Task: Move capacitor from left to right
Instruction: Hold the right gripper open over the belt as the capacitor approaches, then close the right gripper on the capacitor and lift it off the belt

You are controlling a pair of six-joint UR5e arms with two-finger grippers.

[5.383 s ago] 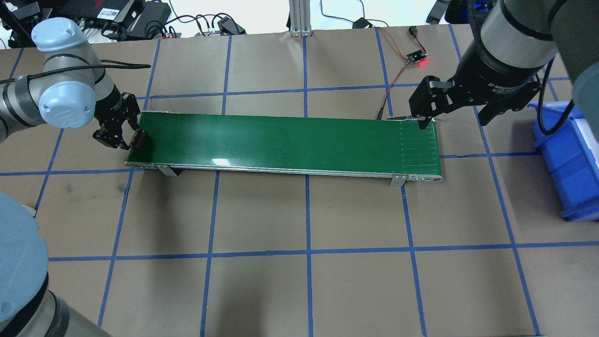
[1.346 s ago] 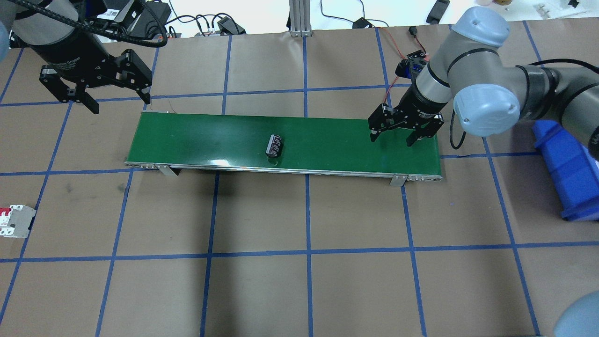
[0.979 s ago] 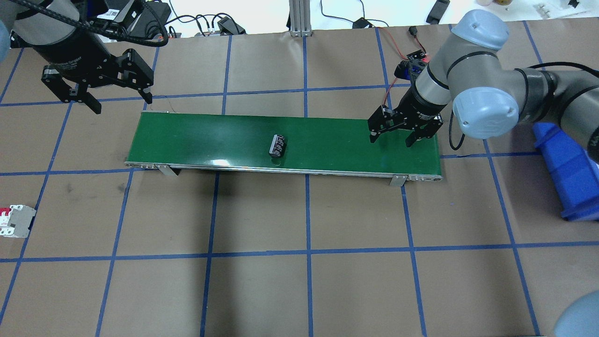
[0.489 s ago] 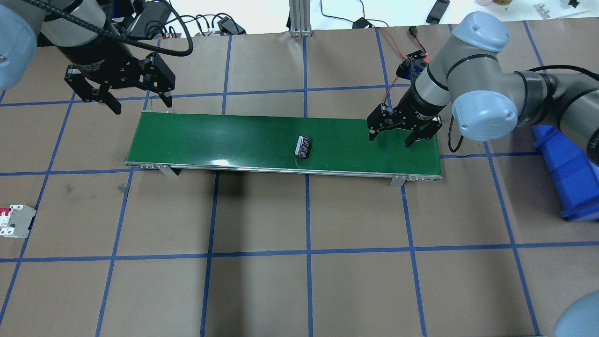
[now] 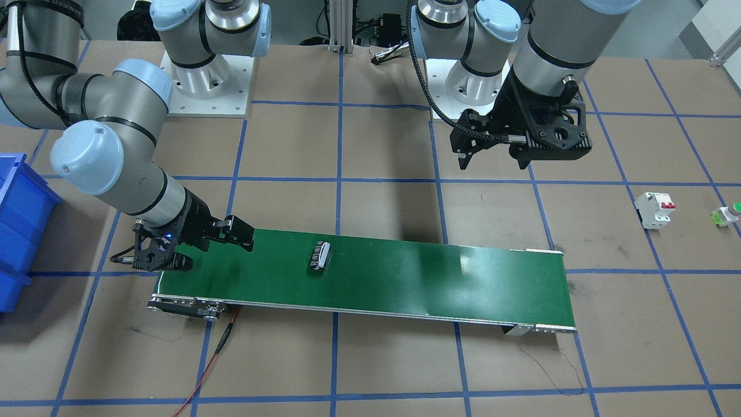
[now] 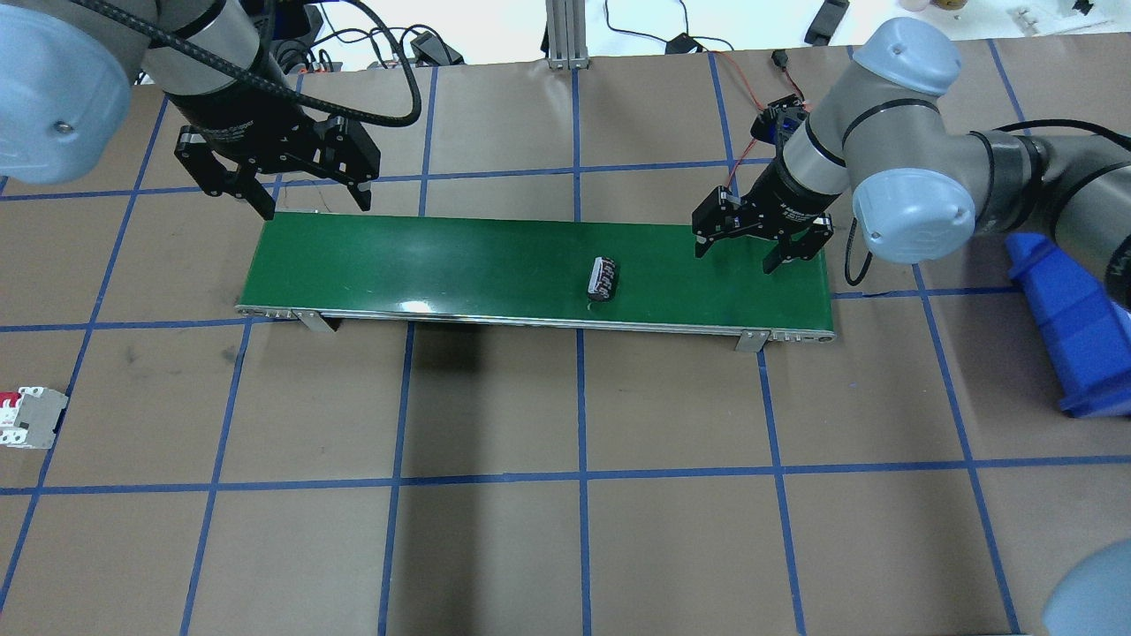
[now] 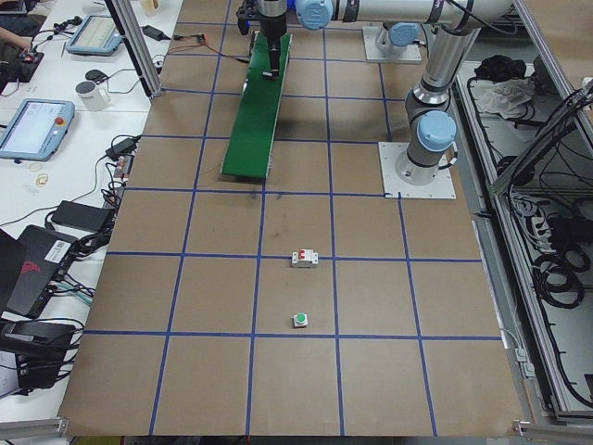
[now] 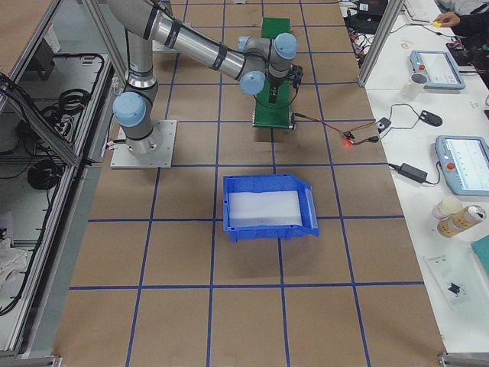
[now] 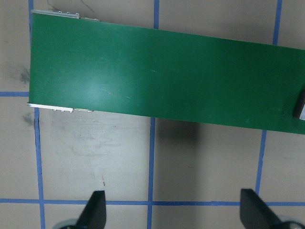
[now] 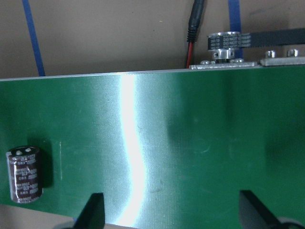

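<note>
Overhead exterior view gives you the layout from the robot's side of the brown papered surface [image 6: 583, 548]. Nearest, against the left edge, sits a white block with red switches [image 6: 31, 418], well apart from everything else. At the right edge you see a blue bin [image 6: 1069, 318], partly covered by the right arm.

Farther in, a green conveyor belt [image 6: 424, 265] runs left to right across the far half of the surface. The capacitor [image 6: 604, 277] lies on its side on the belt, right of the belt's middle and close to its near rim. Nothing touches it.

Beyond it to the right, the right hand [image 6: 735, 258] hangs over the belt's right end with its fingers spread and nothing between them. Its wrist camera shows you the capacitor [image 10: 24, 174] low at the left, outside the left fingertip [image 10: 95, 210].

The left hand [image 6: 315, 207] hovers high above the near side of the belt, between its left end and its middle. Its fingers are spread too, and its wrist camera shows them empty, with only a sliver of the capacitor [image 9: 300, 106] at the right border.
</note>
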